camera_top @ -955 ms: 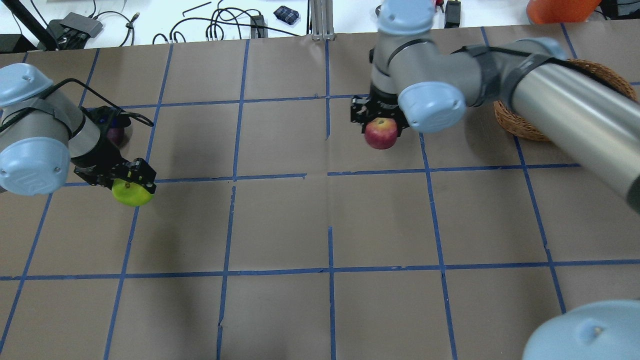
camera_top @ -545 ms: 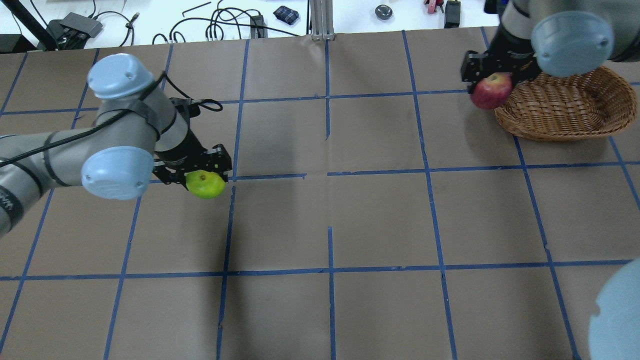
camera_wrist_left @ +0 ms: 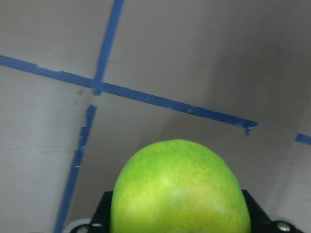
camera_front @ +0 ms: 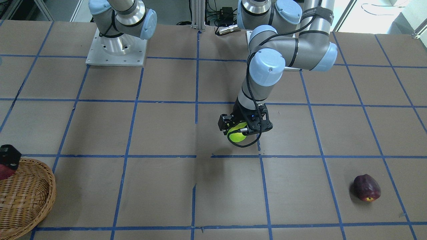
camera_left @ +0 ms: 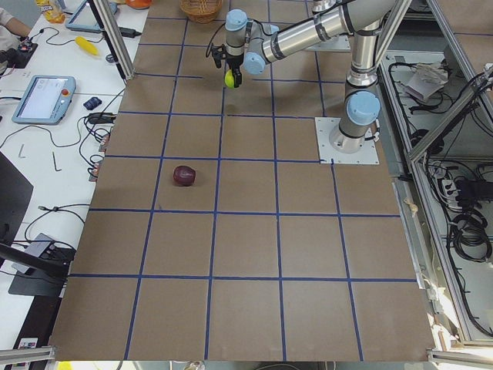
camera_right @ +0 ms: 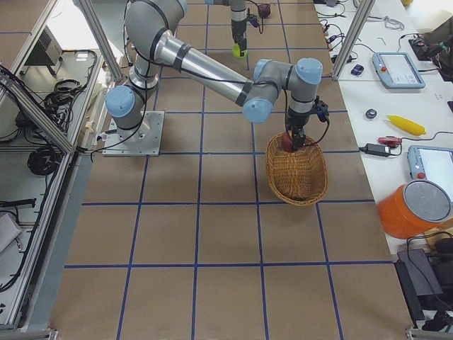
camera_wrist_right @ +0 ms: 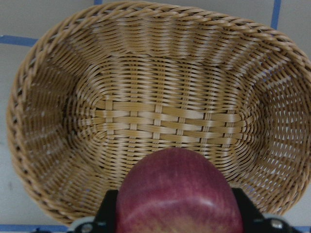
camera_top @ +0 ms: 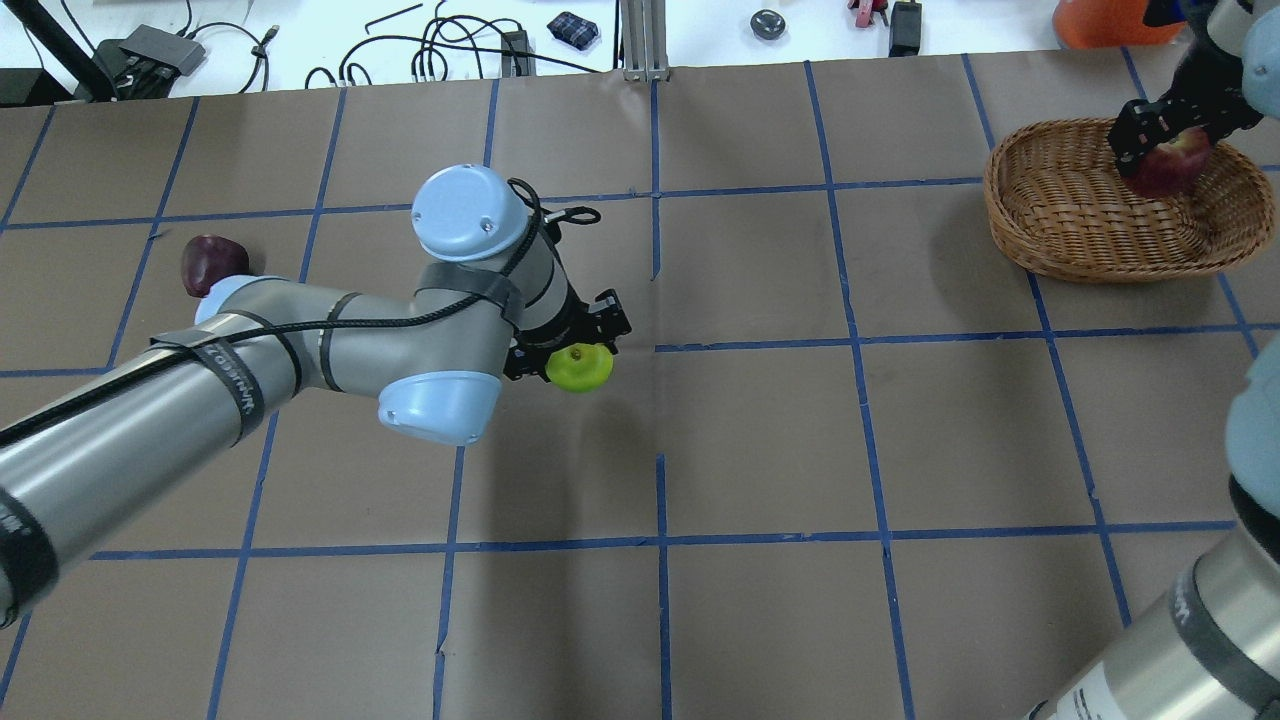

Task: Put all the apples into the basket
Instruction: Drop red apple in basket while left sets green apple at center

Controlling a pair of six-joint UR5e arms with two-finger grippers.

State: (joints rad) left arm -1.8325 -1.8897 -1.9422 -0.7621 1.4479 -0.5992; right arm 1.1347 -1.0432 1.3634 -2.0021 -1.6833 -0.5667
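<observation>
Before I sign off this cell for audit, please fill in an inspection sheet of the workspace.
Surface: brown paper-covered table with blue tape grid.
Job's things: lime-green round apple held above mid-table; red apple held over shallow oval woven wicker basket; dark maroon apple lying on the table, far from the basket.
Clutter: nothing seen.
Grippers: left pincer shut on green apple; right pincer shut on red apple.
Cables: black cable strapped along left arm; loose black cables beyond table's far edge.
Surroundings: orange container on side bench.

Red apple [camera_top: 1165, 168] held over tan wicker basket [camera_top: 1060, 215], lime-green apple [camera_top: 580, 368] held aloft well apart, maroon apple [camera_top: 203, 262] lying farthest away.
</observation>
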